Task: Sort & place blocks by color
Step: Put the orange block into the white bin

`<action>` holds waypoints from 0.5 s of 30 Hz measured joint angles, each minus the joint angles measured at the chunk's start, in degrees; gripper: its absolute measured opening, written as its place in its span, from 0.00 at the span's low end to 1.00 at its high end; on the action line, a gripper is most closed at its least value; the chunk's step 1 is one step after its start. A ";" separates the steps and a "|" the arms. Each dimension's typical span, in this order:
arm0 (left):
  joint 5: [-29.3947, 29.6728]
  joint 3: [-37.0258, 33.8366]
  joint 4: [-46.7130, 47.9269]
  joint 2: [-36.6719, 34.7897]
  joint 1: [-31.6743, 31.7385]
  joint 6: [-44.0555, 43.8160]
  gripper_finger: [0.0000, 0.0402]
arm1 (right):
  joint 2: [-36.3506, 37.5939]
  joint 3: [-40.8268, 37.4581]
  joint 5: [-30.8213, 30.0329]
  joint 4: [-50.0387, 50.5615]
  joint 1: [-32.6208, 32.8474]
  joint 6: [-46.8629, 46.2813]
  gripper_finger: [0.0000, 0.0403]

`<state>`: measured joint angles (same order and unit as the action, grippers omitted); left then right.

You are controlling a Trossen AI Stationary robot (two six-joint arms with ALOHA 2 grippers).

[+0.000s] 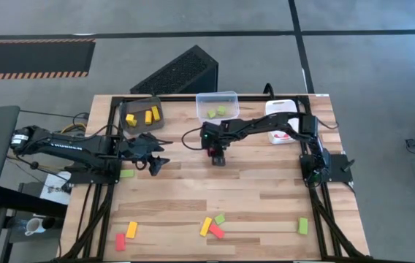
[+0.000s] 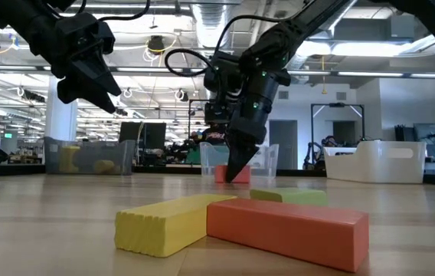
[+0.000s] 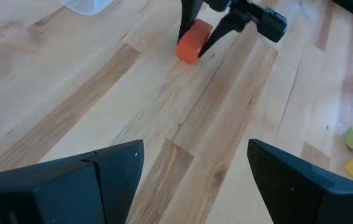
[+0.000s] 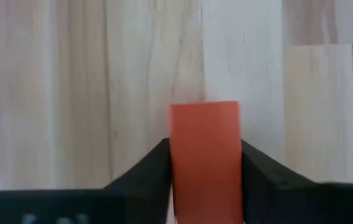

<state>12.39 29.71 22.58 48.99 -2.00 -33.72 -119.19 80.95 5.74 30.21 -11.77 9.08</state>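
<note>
A red block (image 4: pixel 204 149) lies on the wooden table (image 1: pixel 193 193) in front of the clear bin (image 1: pixel 217 106). My right gripper (image 1: pixel 218 156) stands over it, pointing steeply down, shut on it. The low view shows the block (image 2: pixel 225 175) at the fingertips, resting on the tabletop. My left gripper (image 1: pixel 161 162) hovers open above the table to the left of the block, touching nothing. The left wrist view shows the red block (image 3: pixel 190 45) ahead of its two fingers. My right gripper pinches the red block between its two fingers, one on each long side (image 4: pixel 174 155). The fingers come from above, slanting steeply down, and lie along the block. The block's underside rests on the table.
A dark brown bin (image 1: pixel 143 113) holds yellow blocks, the clear bin holds green ones, and a white bin (image 1: pixel 282 117) stands at the far right. Loose blocks lie along the near edge: red (image 1: pixel 120 241), yellow (image 1: pixel 206 226), green (image 1: pixel 303 226). A green one (image 1: pixel 126 173) lies under the left arm.
</note>
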 joint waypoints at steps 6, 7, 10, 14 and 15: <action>0.08 -0.02 1.24 0.00 0.00 0.01 0.67 | 5.57 -0.12 1.02 9.89 0.14 -6.03 0.32; 0.08 0.00 1.21 0.00 0.00 0.01 0.67 | 7.15 -0.11 1.04 11.70 -0.04 -7.01 0.32; 0.08 -0.02 1.01 0.00 0.00 0.09 0.67 | 12.34 -1.26 0.81 14.75 -0.87 -8.56 0.32; 0.47 -0.02 0.95 0.00 0.00 0.22 0.67 | 20.63 -6.37 -1.38 16.21 -2.83 -10.92 0.32; 0.47 -0.02 0.96 0.00 0.00 0.22 0.67 | 22.94 -8.24 -2.50 16.27 -3.49 -11.94 0.32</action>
<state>12.86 29.69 23.53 48.99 -2.00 -33.50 -96.25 72.71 3.24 46.48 -15.26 -2.86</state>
